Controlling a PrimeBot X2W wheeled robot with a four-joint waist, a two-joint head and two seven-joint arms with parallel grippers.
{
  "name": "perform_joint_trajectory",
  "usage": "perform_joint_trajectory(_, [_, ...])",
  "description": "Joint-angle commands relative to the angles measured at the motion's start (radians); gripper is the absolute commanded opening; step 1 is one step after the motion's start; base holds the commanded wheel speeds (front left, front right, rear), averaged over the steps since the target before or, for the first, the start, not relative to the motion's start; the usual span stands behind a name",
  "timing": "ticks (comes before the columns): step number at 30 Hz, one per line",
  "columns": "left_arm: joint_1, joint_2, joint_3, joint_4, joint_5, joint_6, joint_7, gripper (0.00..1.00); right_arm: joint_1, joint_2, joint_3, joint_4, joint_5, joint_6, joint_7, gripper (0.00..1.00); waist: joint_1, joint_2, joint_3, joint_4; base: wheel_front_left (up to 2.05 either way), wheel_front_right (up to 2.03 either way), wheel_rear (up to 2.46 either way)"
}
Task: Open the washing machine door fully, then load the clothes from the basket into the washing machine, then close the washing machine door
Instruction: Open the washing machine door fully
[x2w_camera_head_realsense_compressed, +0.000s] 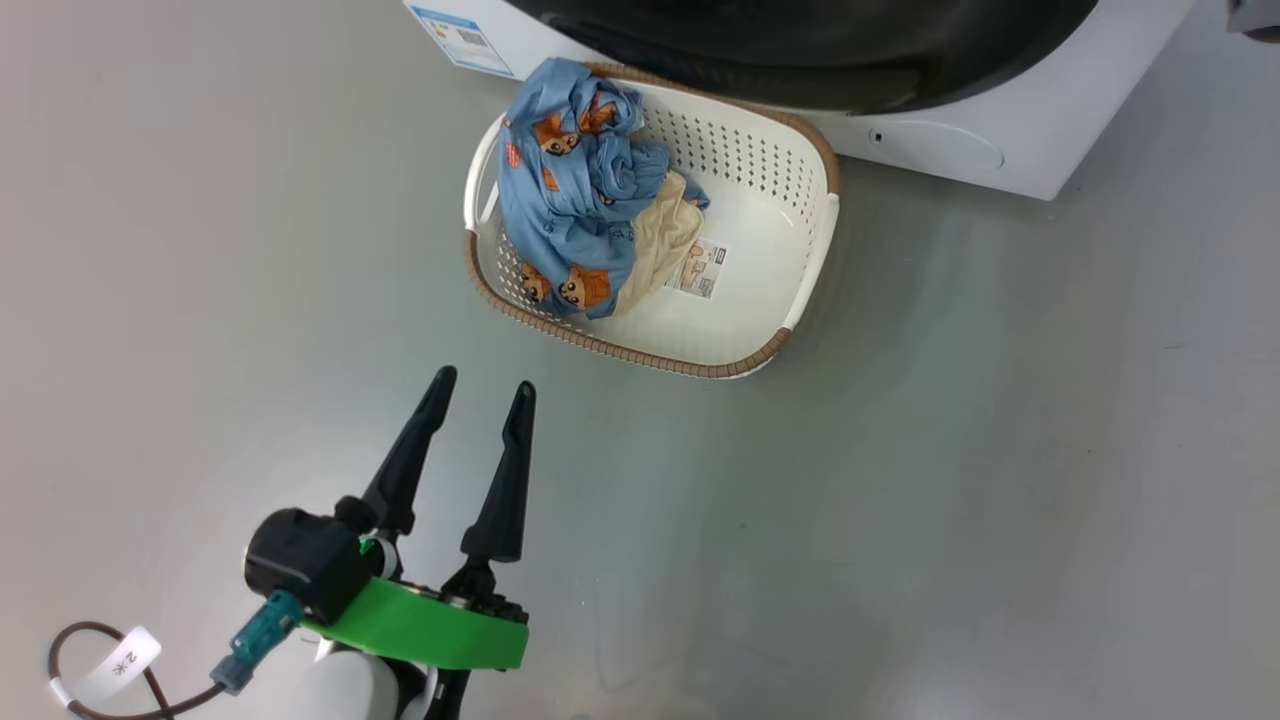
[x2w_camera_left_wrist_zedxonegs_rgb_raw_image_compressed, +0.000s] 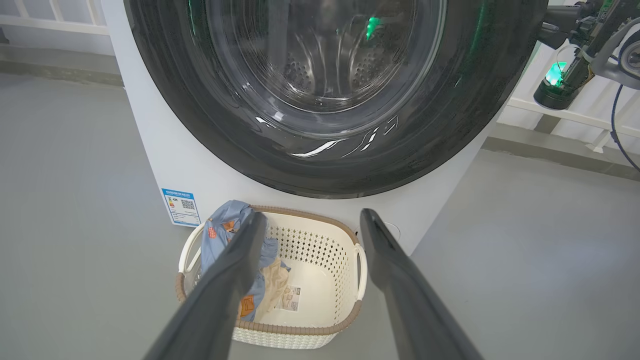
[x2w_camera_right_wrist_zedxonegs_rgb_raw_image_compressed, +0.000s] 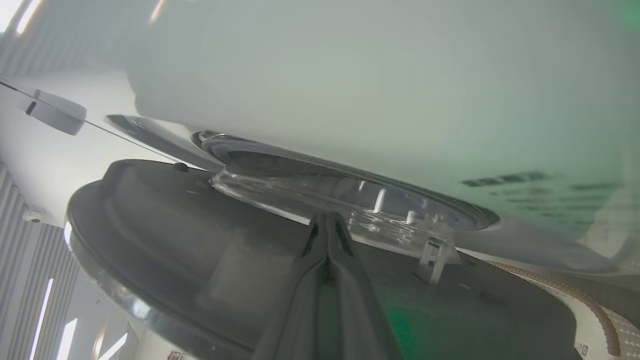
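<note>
Though faintly glossy, plain grey floor (x2w_camera_head_realsense_compressed: 1000, 450) under basket (x2w_camera_head_realsense_compressed: 740, 150) and washing machine (x2w_camera_head_realsense_compressed: 1010, 160).

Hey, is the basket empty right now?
No, blue bear-print clothes and a cream cloth lie in the left side of the basket.

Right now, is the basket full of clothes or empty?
Partly full. The clothes lie bunched at one end of the basket; the rest of its floor is bare, with a paper label showing.
</note>
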Motion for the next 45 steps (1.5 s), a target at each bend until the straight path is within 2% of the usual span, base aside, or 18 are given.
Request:
perform_joint_trajectory(1, [-0.021,0.020,0.031,-0.021,-0.005,0.005,-0.008,1.00,0.021,0.051,0.032,-0.035,-0.013,0.002,0.029,0.00,-0.0001,-0.0001,-0.007,-0.004,0.00,0.00,0.00])
perform_joint_trajectory(26, [0.046,0.020,0.082,-0.005,0.043,-0.003,-0.008,1.00,0.322,0.106,0.149,-0.287,-0.014,0.002,0.165,0.00,-0.0001,-0.0001,-0.141,-0.037,0.00,0.00,0.00])
perform_joint_trajectory(37, [0.083,0.020,0.096,0.006,0.043,-0.006,-0.008,1.00,0.419,0.151,0.214,-0.355,-0.030,0.002,0.193,0.00,-0.0001,-0.0001,-0.194,-0.009,0.00,0.00,0.00])
perform_joint_trajectory(45, [0.106,0.020,0.106,0.019,0.033,0.008,-0.008,1.00,0.466,0.194,0.265,-0.380,-0.040,0.002,0.198,0.00,-0.0001,-0.0001,-0.233,0.039,0.00,0.00,0.00])
